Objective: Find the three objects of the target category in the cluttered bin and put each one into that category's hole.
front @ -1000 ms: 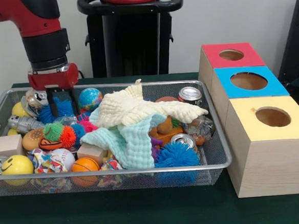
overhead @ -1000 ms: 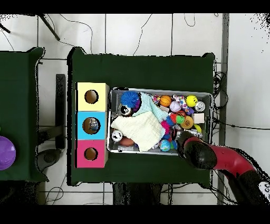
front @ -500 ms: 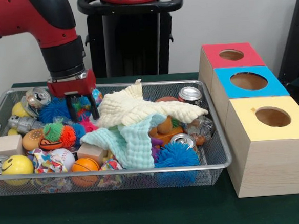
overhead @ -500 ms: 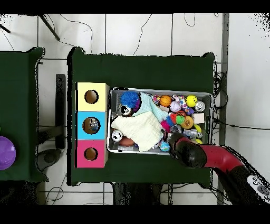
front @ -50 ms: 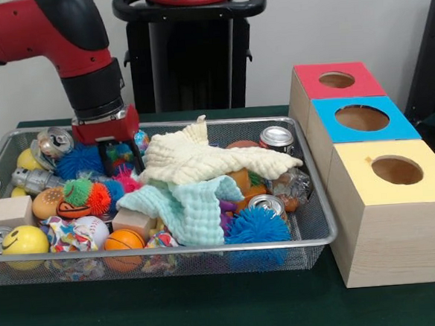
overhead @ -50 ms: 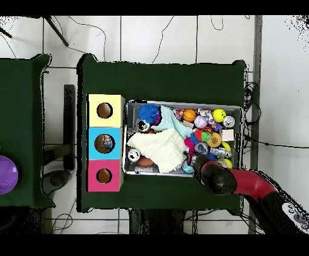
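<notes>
Searching stage, I judge: my gripper (front @ -50 ms: 120, 156) is low in the mesh bin (front @ -50 ms: 312, 235), fingers apart by the globe-print ball (front @ -50 ms: 122, 151) beside the cream cloth (front @ -50 ms: 202, 158); I can't tell if they grip it. The target category isn't stated, so I can't name the three objects. From above, something shows inside the blue box (overhead @ -50 ms: 104, 144) hole; the yellow box (overhead @ -50 ms: 104, 110) and red box (overhead @ -50 ms: 104, 176) look empty, so most is left. The bin is crowded: balls, cans, spiky toys, a mint cloth (front @ -50 ms: 187, 206). It sits on a green tablecloth (front @ -50 ms: 213, 312); pale wall behind, tiled floor (overhead @ -50 ms: 157, 36) with cables.
</notes>
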